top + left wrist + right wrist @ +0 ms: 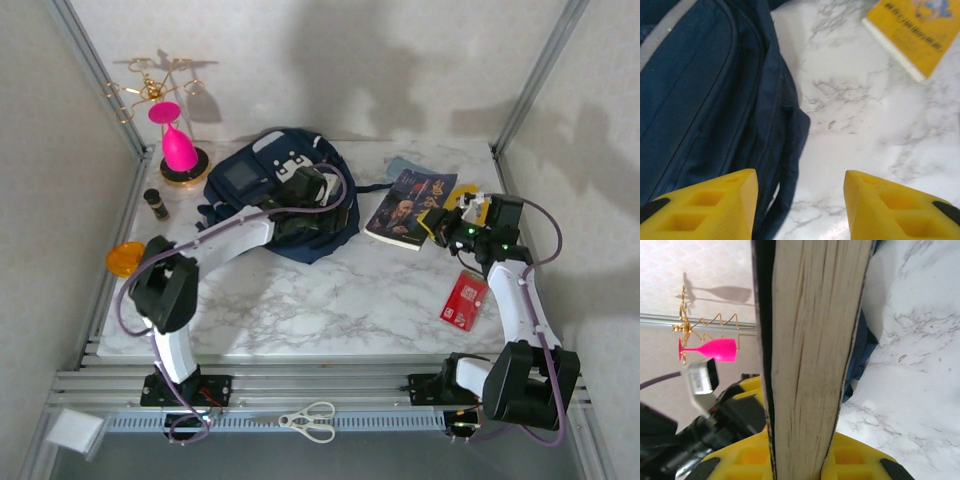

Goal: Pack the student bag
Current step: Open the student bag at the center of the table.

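Navy student bag (228,192) lies left of the right tool (799,452) gripping the book (810,340), with the parted left tool (799,182) at its edge.

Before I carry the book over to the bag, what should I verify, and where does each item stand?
1. Right gripper clamped on the book: ok.
2. Left gripper holding the student bag: not ok; jaws open, nothing between them.
3. Bag mouth open: cannot tell.
4. Book off the marble table: ok.
5. Left arm out of the book's way: not ok; it reaches across the bag.
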You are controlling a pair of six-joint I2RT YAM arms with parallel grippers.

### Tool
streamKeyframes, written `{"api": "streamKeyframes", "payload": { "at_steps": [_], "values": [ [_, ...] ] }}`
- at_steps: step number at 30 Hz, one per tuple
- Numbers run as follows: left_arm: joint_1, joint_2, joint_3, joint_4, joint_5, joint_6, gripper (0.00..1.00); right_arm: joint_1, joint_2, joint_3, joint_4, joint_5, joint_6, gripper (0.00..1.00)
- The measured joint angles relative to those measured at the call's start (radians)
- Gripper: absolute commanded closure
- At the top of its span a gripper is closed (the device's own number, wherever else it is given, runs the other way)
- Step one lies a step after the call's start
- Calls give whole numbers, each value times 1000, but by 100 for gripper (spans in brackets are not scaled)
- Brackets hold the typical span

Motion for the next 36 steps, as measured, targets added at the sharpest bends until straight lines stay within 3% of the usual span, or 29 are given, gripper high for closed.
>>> {"api": "streamKeyframes", "payload": {
  "at_steps": [9, 14, 18, 20, 25, 31, 36],
  "values": [
    [-2, 227, 206, -51, -118, 85, 49, -32, 0, -23, -24, -16, -28, 100],
    [-8, 306, 281, -78, -141, 113, 58, -35, 0, -30, -24, -23, -29, 100],
    [-12, 339, 309, -84, -156, 129, 72, -37, 4, -30, -23, -23, -33, 100],
    [-12, 344, 316, -88, -167, 129, 84, -39, 10, -30, -23, -23, -39, 100],
    [-11, 344, 324, -98, -174, 136, 100, -40, 14, -30, -29, -23, -56, 100],
    [-15, 320, 310, -101, -171, 126, 100, -40, 14, -30, -49, -23, -85, 100],
    [-26, 172, 208, -97, -163, 99, 100, -38, 18, -30, -82, -29, -122, 100]
  ]
}}
